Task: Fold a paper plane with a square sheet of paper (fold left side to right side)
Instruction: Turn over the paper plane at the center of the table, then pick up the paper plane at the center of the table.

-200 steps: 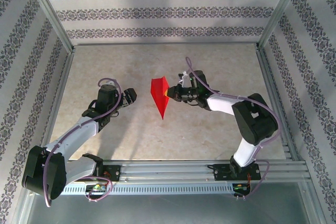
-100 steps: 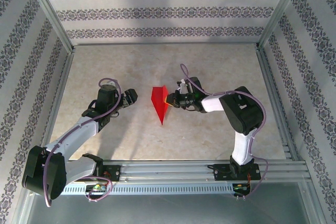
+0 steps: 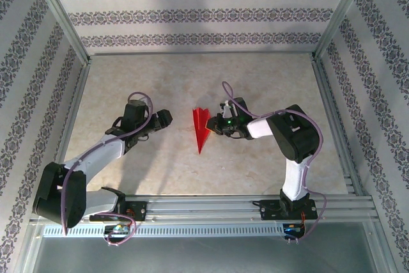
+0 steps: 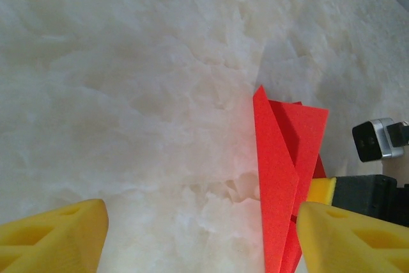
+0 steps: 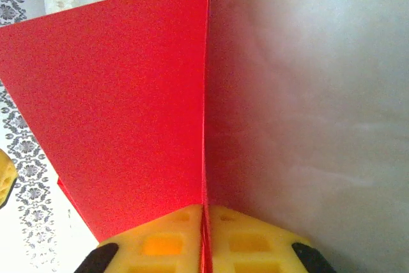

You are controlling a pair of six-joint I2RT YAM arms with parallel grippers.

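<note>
My right claw (image 3: 216,124) pinches the red paper plane (image 3: 202,127) between its 2 fingers, while my left claw (image 3: 165,119) gapes wide, the plane ahead of it, apart.

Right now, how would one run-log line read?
paper plane: narrow folded dart | right jaws: shut on paper plane | left jaws: open, apart from it

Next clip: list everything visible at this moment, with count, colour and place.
paper plane: one, bright red, folded to a narrow point, mid-table
table: one, pale marbled, under everything
walls: three, white with grey patterned bands, around the table
rail: one, silver metal, near edge, carrying both arm bases
left tool: one, yellow fingers, open, left of the paper plane and apart from it
right tool: one, yellow fingers, shut on the paper plane's right side
</note>
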